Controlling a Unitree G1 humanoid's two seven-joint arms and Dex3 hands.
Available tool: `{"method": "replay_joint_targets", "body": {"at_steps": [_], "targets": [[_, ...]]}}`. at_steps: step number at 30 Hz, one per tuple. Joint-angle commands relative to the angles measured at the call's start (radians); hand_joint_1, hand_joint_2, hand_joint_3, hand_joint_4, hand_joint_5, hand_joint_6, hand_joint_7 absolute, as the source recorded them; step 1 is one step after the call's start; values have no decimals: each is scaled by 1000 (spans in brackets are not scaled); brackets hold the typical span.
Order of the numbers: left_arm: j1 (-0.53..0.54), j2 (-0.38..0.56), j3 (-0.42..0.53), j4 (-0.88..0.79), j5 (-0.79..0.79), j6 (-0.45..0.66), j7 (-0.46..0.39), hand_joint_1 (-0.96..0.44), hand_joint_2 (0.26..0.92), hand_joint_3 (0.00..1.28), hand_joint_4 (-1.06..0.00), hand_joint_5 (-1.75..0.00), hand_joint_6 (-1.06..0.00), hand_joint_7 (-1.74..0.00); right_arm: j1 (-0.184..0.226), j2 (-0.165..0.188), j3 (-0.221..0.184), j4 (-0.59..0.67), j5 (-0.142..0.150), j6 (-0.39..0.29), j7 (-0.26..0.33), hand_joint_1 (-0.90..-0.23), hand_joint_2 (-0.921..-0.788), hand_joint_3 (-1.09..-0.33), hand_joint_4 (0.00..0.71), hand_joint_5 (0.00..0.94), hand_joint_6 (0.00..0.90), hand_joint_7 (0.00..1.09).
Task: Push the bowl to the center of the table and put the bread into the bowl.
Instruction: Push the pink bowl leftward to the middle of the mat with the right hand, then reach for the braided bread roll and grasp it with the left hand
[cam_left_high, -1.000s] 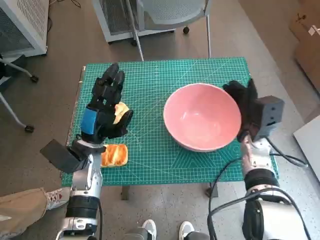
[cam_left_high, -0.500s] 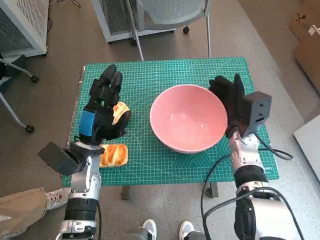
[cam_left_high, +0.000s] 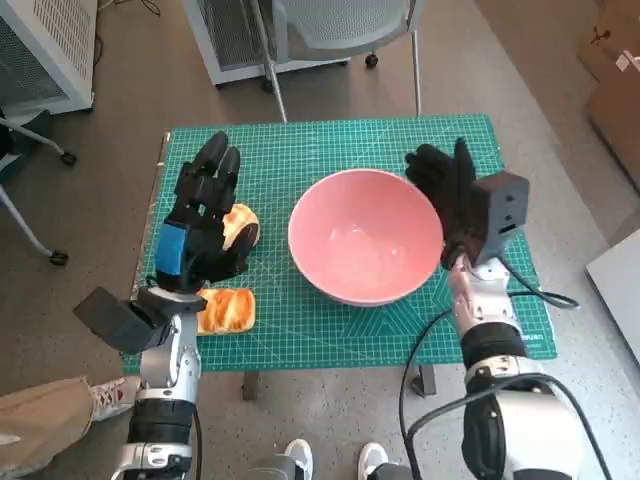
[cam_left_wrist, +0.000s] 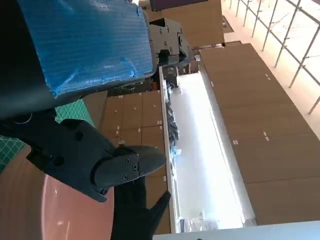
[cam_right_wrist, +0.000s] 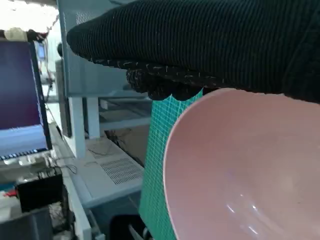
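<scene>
A large pink bowl (cam_left_high: 364, 233) stands near the middle of the green cutting mat (cam_left_high: 300, 165); its rim fills the right wrist view (cam_right_wrist: 240, 165). My gloved right hand (cam_left_high: 445, 190) is at the bowl's right side, fingers together. One bread piece (cam_left_high: 241, 221) lies at the mat's left, partly under my left hand (cam_left_high: 200, 225), which hovers above it with fingers apart and holds nothing. A second bread piece (cam_left_high: 226, 310) lies near the mat's front left edge. The left wrist view shows my left hand (cam_left_wrist: 85, 100) and a slice of the bowl (cam_left_wrist: 50, 210).
A chair (cam_left_high: 340, 30) stands beyond the table's far edge. White equipment (cam_left_high: 45, 50) sits on the floor at the far left. A person's leg (cam_left_high: 45, 420) and shoes (cam_left_high: 330, 460) show near the table's front.
My right hand has pushed the bowl leftward, from the mat's right side toward its middle. My left hand has stayed over the bread, shifting slightly.
</scene>
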Motion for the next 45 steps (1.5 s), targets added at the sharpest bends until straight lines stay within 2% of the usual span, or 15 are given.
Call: {"method": "replay_joint_targets", "body": {"at_steps": [1,7,12,19,23,27,28,33,40,42,45], "targets": [[20,-3,5,-22,-5,-8,6,-346,678,683,-59,-14,1,-402,-4,19,4,13,-8,25,-6,-591,-921,-749,168,18,249,26],[29,-3,4,-30,-1,-11,12,-339,678,679,-62,-14,1,-399,-1,9,6,10,-9,11,11,-596,-921,-732,179,18,252,27],[44,3,8,-46,0,-12,17,-320,679,672,-66,-15,1,-405,1,-21,13,-2,-12,-25,26,-582,-921,-735,183,16,254,28],[65,7,11,-71,10,-17,31,-325,683,649,-77,-17,1,-430,19,-57,8,-44,2,-150,54,-532,-921,-788,144,3,221,13],[72,13,11,-80,26,-22,46,-333,690,620,-85,-18,1,-437,42,-83,-9,-70,28,-257,101,-530,-921,-788,130,0,210,7],[76,18,8,-89,50,-35,65,-339,693,592,-96,-21,1,-440,64,-103,-48,-98,88,-371,192,-558,-921,-758,125,0,210,7],[77,19,6,-92,60,-41,71,-339,693,589,-98,-21,1,-440,71,-103,-63,-117,118,-410,231,-562,-921,-755,125,0,210,7],[80,30,0,-109,91,-48,91,-333,718,505,-116,-18,1,-444,102,-87,-100,-191,220,-520,356,-603,-921,-729,131,4,229,15],[101,86,-12,-154,207,-64,130,-319,750,381,-146,-17,1,-490,144,-74,-109,-271,312,-592,477,-615,-921,-721,142,8,237,18],[107,108,-15,-163,239,-63,135,-323,805,236,-149,-8,-3,-500,150,-72,-109,-280,329,-595,498,-612,-921,-721,145,8,239,18],[133,166,-20,-215,314,-32,141,-333,845,126,-149,-3,-27,-471,157,-73,-111,-284,348,-587,521,-616,-921,-709,146,7,239,17]]}}
